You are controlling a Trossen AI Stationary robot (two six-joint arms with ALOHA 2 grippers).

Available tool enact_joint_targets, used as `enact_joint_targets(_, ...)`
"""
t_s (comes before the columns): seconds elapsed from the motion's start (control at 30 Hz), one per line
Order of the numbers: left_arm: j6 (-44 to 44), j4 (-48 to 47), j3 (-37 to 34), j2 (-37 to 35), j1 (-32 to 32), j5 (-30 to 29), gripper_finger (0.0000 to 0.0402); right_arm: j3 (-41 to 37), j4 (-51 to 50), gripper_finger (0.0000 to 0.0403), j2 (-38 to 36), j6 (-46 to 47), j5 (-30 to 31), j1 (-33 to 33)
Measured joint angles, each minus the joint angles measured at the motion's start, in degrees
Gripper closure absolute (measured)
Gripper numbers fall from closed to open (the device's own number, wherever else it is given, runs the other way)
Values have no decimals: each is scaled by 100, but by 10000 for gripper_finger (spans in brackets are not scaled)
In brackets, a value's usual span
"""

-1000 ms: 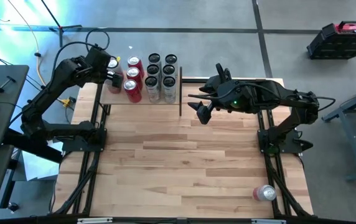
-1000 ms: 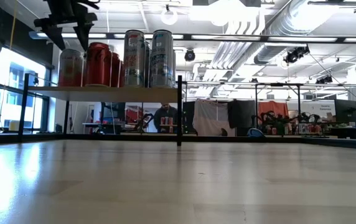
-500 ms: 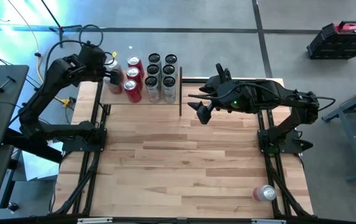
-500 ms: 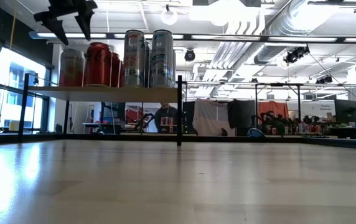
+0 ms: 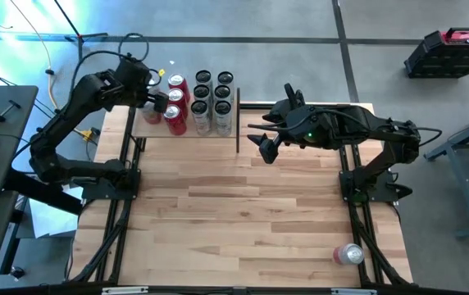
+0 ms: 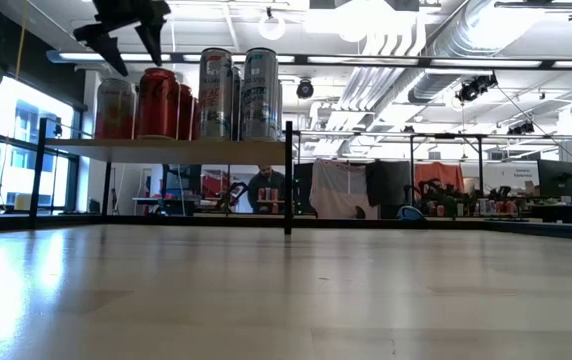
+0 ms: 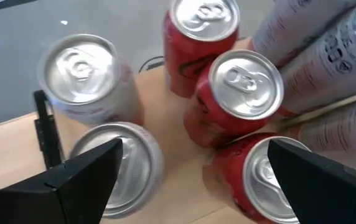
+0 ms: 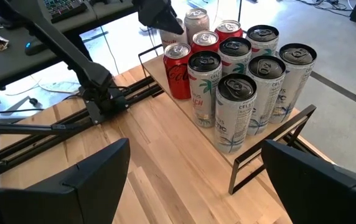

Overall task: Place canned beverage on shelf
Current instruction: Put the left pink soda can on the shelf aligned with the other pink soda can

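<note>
Your left gripper (image 5: 157, 92) hung over the left end of the shelf (image 5: 147, 128), fingers spread wide and holding nothing, directly above the short cans. Under it, the left wrist view showed five short cans standing upright: two pale silver-sided ones (image 7: 91, 78) and three red cans (image 7: 237, 93) packed close together; no lettering on them was readable from above. In the right wrist view the nearest red can (image 8: 178, 70) carried white script that looked like Coca-Cola. Beside the red cans stood six tall white cans (image 8: 235, 112) with palm-tree artwork and lettering starting "CEL"; the rest was not readable. Your right gripper (image 5: 264, 138) waited over the table (image 5: 243, 221) near the shelf's right end, fingers apart and empty. Another can (image 5: 348, 255) stood upright at the table's near right corner.
</note>
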Motion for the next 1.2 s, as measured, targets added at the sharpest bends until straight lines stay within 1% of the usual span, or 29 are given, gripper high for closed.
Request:
enact_joint_targets(0.13, 20, -4, 0, 152, -200, -7, 9, 0, 0, 54, 0, 44, 0, -1)
enact_joint_targets(0.23, 51, -80, 0, 198, -284, -127, 9, 0, 0, 54, 0, 133, 0, -1)
enact_joint_targets(0.57, -53, -341, 0, 223, -311, -52, 9, 0, 0, 54, 0, 151, 0, 0)
enact_joint_targets(0.67, -170, -335, 0, 208, -309, -46, 16, 0, -2, 54, 0, 146, 0, 0)
enact_joint_targets(0.77, -195, -308, 0, 195, -309, -48, 42, 0, 0, 54, 0, 142, 0, 1)
enact_joint_targets(0.9, -162, -301, 0, 195, -309, -65, 88, 0, -1, 54, 0, 142, 0, 1)
enact_joint_targets(1.03, -206, -310, 0, 195, -299, -404, 130, 1, 0, 54, 0, 168, 0, 1)
enact_joint_targets(1.2, -228, -302, 0, 198, -166, -412, 167, 0, -2, 54, 0, 243, 0, 1)
